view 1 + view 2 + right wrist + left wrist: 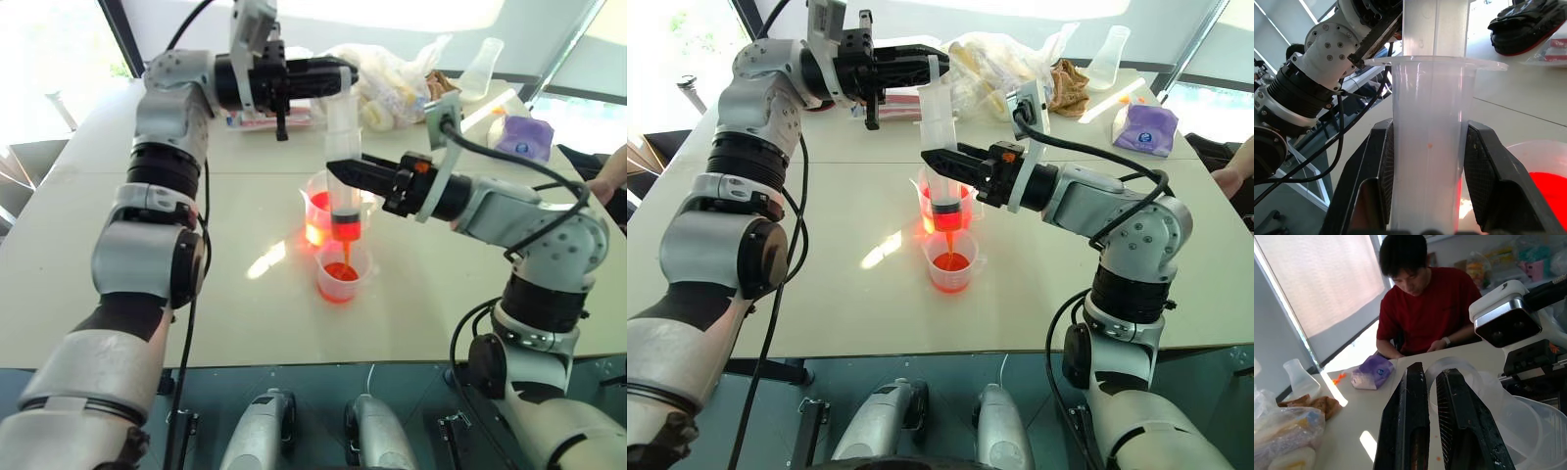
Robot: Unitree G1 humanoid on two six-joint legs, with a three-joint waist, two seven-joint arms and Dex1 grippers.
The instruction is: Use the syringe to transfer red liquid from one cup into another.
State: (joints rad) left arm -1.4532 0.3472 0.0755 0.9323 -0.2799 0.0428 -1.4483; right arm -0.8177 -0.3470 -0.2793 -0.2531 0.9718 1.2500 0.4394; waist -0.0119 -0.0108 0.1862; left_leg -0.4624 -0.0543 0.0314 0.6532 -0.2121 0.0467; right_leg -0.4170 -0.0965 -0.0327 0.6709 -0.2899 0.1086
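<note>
While right gripper (1427, 196) clamps syringe (942, 196), left gripper (328, 76) pinches plunger (342, 122), beaker (315, 196) behind.

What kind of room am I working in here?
Probably an office or lab meeting room: a large pale table, blinds on tall windows, and a person seated at the right side, with bagged snacks nearby.

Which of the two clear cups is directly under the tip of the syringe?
The shorter plain cup, nearest the robot; the taller spouted beaker stands behind it.
</note>
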